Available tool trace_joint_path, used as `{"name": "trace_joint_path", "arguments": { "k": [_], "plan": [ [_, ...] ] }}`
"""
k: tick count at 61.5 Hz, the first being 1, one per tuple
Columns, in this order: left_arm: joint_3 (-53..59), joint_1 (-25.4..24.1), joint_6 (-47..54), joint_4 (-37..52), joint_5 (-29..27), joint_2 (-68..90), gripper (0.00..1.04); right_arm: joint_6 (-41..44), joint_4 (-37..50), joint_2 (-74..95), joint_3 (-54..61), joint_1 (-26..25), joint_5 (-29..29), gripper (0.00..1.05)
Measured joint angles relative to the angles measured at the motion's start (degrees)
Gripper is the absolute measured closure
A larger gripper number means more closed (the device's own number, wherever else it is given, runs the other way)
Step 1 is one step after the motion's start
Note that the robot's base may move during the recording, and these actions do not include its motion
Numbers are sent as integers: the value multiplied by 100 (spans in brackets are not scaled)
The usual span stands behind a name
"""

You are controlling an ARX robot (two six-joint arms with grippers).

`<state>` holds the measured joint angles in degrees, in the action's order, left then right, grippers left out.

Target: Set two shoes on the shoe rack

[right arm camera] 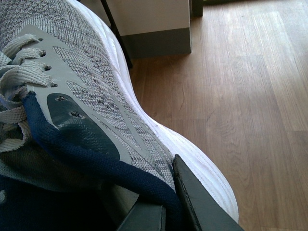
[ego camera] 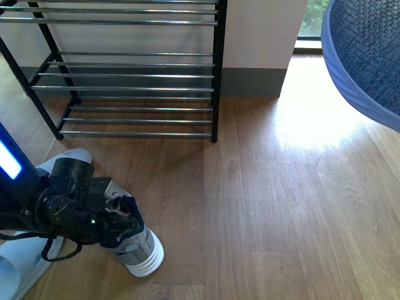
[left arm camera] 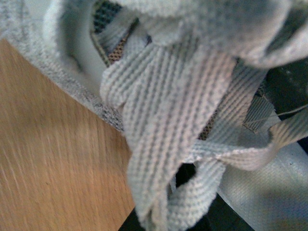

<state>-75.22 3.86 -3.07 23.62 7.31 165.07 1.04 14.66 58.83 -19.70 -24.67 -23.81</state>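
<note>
Our left pincer (ego camera: pixel 117 215) sat at a grey sneaker (ego camera: pixel 142 251) on the floor (ego camera: pixel 281 206) before the shoe rack (ego camera: pixel 131 75), and it had closed on the shoe. Our right pincer (right arm camera: pixel 163 211) clamped the second sneaker (right arm camera: pixel 86 82) aloft.

Home entryway, wooden floor (ego camera: pixel 281 206), shoe rack (ego camera: pixel 134 75) against wall, sunlit window (ego camera: pixel 312 22)

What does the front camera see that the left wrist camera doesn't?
Only the front view shows the shoe rack, the left gripper at the sneaker opening, and a pale blue slipper beside it. Only the left wrist view shows the flat woven laces so close that you can see the threads. Both show the grey sneaker and the wooden floor.
</note>
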Motion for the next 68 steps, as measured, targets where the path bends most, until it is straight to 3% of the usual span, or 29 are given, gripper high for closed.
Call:
{"name": "trace_joint_path", "arguments": {
  "k": [10,19,33,46,68],
  "plan": [
    [590,-229,651,778,-238,-396,102,0,0,0,0,0,4,103],
    [1943,-396,1095,1462,-503,-1530,102,0,0,0,0,0,-2,103],
    [4275,-131,1381,1954,-684,-3757,102,0,0,0,0,0,0,103],
    [5510,-254,1368,1742,-861,-5840,102,0,0,0,0,0,13,103],
    [6349,-852,732,79,-1003,-9418,102,0,0,0,0,0,2,103]
  ]
}}
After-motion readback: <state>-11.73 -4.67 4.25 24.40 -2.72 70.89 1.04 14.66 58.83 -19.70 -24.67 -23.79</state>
